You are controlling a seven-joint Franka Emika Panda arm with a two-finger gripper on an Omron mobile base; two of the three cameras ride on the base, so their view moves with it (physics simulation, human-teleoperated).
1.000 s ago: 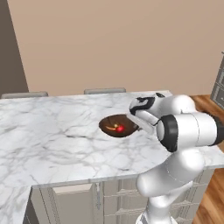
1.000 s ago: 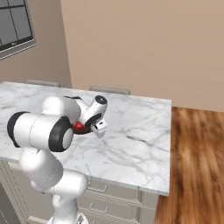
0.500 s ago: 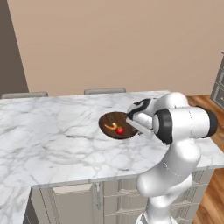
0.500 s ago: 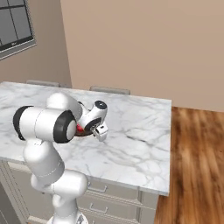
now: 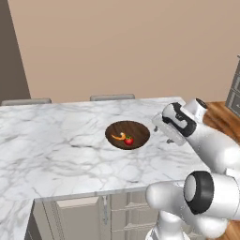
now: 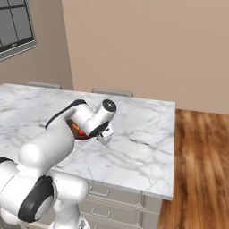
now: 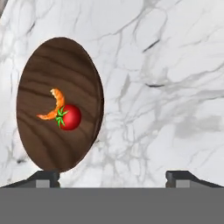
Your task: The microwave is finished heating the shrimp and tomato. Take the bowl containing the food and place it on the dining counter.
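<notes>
The bowl [image 5: 127, 135] sits flat on the marble bench [image 5: 56, 150], well in from its edges, with the shrimp [image 7: 54, 106] and tomato [image 7: 69, 117] touching each other inside it. The pincer [image 7: 113, 177] hangs just beside the bowl with its jaws spread wide and nothing between them. By the look of it the placing is done; only drawing the arm clear remains.

Glossy white rounded arm [image 5: 211, 145] links, dark grey joint rings, black band near the wrist.
</notes>
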